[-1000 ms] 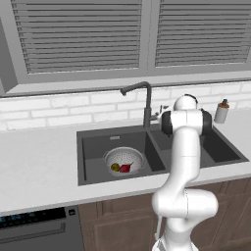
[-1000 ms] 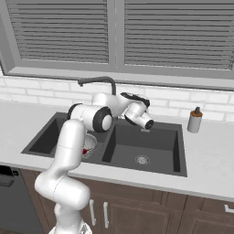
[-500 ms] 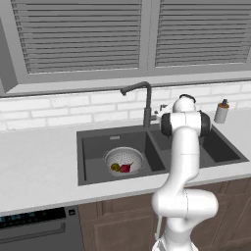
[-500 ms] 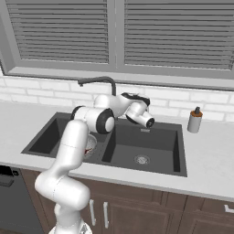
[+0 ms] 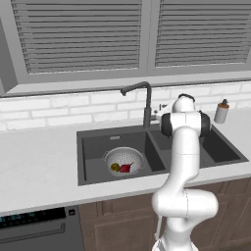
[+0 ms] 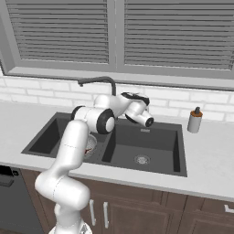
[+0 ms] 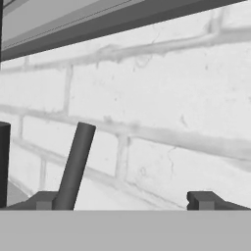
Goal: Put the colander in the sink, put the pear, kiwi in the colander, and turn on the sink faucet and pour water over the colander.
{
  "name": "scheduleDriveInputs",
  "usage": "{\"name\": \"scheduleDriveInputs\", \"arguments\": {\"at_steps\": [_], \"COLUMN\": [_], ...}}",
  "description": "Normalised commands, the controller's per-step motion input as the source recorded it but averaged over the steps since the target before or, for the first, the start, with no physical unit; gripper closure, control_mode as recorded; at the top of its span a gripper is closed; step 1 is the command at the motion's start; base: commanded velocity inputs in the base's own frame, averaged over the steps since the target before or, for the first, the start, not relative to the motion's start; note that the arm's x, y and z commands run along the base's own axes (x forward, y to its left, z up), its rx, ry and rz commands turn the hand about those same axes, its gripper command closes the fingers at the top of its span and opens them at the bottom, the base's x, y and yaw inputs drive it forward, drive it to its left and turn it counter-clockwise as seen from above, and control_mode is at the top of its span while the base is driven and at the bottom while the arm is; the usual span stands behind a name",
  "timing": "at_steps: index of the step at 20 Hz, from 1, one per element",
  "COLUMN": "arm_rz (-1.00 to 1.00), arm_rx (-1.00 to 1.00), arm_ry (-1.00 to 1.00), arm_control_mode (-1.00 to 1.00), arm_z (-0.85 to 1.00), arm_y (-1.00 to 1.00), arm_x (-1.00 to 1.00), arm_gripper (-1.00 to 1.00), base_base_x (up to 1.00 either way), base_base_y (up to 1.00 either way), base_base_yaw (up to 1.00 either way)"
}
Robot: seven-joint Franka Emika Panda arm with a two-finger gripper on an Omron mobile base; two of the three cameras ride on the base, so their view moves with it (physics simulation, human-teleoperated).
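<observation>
1. Gripper (image 7: pixel 125 201) is spread wide, jaws far apart, and it's holding nothing. Hand view has the two dark fingertips (image 7: pixel 203 200) low in the shot facing the white brick wall (image 7: pixel 162 112).
2. Faucet lever (image 7: pixel 74 166) is a slanted dark rod rising right at the left fingertip; can't really tell if they're touching. The lever sits between the jaws.
3. Hand is up at the back edge of the sink (image 5: pixel 93 177), just beside the faucet (image 5: pixel 146 100), which stands behind the divider between the two basins.
4. Colander (image 5: pixel 124 161) sits in the left basin, toward its front right corner.
5. Pear (image 5: pixel 125 168) and kiwi (image 5: pixel 115 167) are both in the colander, side by side, kiwi on the left.
6. Soap bottle (image 6: pixel 195 120) stands on the counter (image 5: pixel 34 166) by the sink's back right corner.
</observation>
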Motion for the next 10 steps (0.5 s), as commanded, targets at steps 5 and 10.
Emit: {"name": "scheduleDriveInputs", "arguments": {"at_steps": [5, 10], "arm_rz": [-0.04, -0.02], "arm_rx": [0.0, 0.0], "arm_ry": [0.0, 0.0], "arm_control_mode": [-1.0, -1.0], "arm_z": [0.0, 0.03], "arm_y": [0.12, 0.1], "arm_x": [0.14, 0.17], "arm_gripper": [-1.0, -1.0], "base_base_x": [0.0, 0.0], "base_base_y": [0.0, 0.0], "base_base_yaw": [0.0, 0.0]}}
